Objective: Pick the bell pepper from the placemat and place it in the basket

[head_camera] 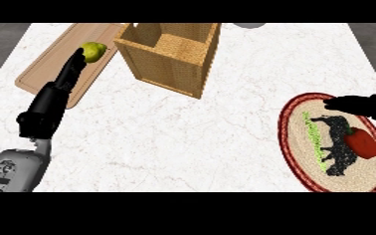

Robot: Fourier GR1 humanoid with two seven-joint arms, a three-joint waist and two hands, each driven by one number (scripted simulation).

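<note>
A red bell pepper [361,142] lies on the round red-rimmed placemat [295,144] at the right edge of the counter. My right hand [351,104] comes in from the right edge just above the pepper, fingers pointing left over the mat and holding nothing. It is apart from the pepper. The tall woven basket [170,55] stands at the upper middle of the counter, seemingly with nothing inside. My left hand [64,84] stretches up at the left with straight fingers, its tips close to a yellow-green fruit.
A wooden cutting board [44,72] lies at the upper left with a yellow-green fruit [93,51] on it. A grey object [249,25] shows at the counter's far edge. White marble counter lies between basket and placemat.
</note>
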